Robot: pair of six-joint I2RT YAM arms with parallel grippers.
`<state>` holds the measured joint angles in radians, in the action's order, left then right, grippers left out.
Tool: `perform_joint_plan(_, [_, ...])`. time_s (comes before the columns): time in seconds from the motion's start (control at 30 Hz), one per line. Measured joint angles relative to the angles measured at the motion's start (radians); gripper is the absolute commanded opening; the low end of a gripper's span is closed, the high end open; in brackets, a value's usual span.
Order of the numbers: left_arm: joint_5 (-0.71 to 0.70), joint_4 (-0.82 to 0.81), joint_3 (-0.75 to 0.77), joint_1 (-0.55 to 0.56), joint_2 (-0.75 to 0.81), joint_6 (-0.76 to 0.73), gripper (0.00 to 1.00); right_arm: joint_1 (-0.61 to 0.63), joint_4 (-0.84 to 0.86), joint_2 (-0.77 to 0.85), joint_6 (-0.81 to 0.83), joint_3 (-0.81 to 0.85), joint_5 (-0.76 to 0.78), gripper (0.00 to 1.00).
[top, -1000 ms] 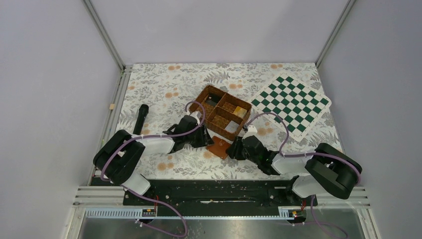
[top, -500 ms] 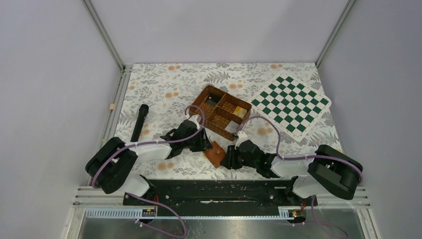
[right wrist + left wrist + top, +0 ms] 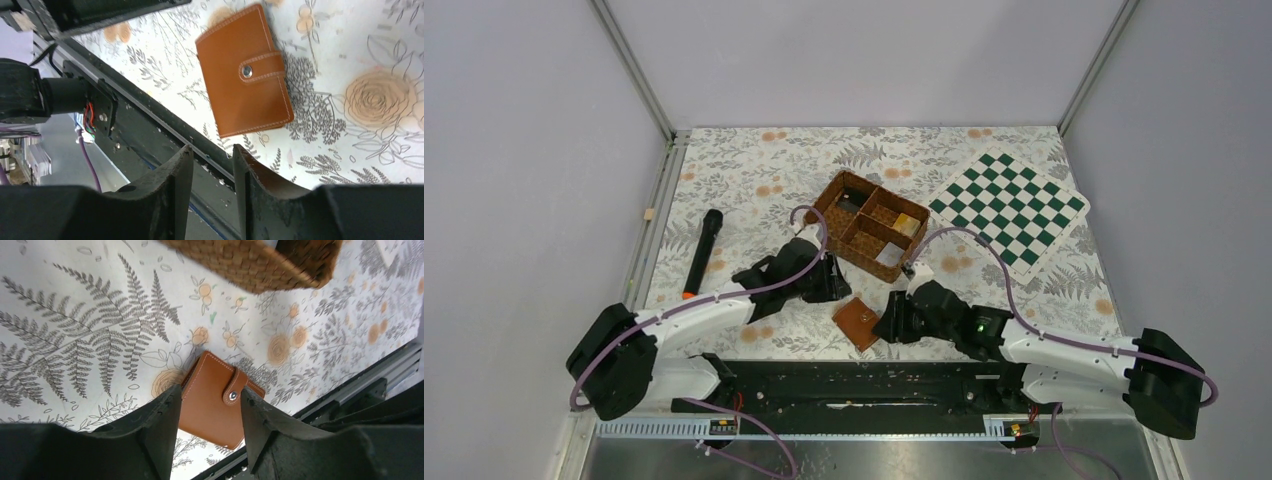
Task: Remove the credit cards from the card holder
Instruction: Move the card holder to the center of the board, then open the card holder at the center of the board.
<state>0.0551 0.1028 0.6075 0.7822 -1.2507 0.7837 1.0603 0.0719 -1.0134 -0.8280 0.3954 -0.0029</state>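
- A black stick with an orange near end (image 3: 701,254) is lying on the floral tablecloth (image 3: 754,170) at the left, well apart from everything else.
- The left gripper (image 3: 832,284) is hanging just left of and beyond the card holder, its fingers (image 3: 162,412) spread apart and gripping nothing.
- The card holder (image 3: 857,322) is lying flat near the table's near edge, folded closed with its tab (image 3: 233,391) snapped down (a brown wallet with pale stitching).
- A woven three-compartment basket (image 3: 869,226) is sitting just beyond it.
- The right gripper (image 3: 887,322) is hovering just right of the card holder, its fingers (image 3: 181,170) slightly parted and holding nothing.
- A green-and-white chessboard (image 3: 1010,206) is lying at the far right.
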Motion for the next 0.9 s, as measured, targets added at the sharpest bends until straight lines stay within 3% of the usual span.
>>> perform_joint_plan(0.17, [-0.011, -0.001, -0.003, -0.002, 0.051, 0.040, 0.43, 0.000, -0.105, -0.023, 0.080, 0.119, 0.072, 0.48])
perform_joint_plan(0.47, [0.096, -0.148, -0.175, -0.004, 0.013, 0.137, 0.30, 0.000, -0.132, -0.241, 0.233, 0.229, 0.151, 0.51])
perform_joint_plan(0.9, [0.079, -0.169, -0.183, -0.004, -0.002, 0.171, 0.29, 0.010, -0.085, -0.439, 0.264, 0.297, 0.200, 0.49])
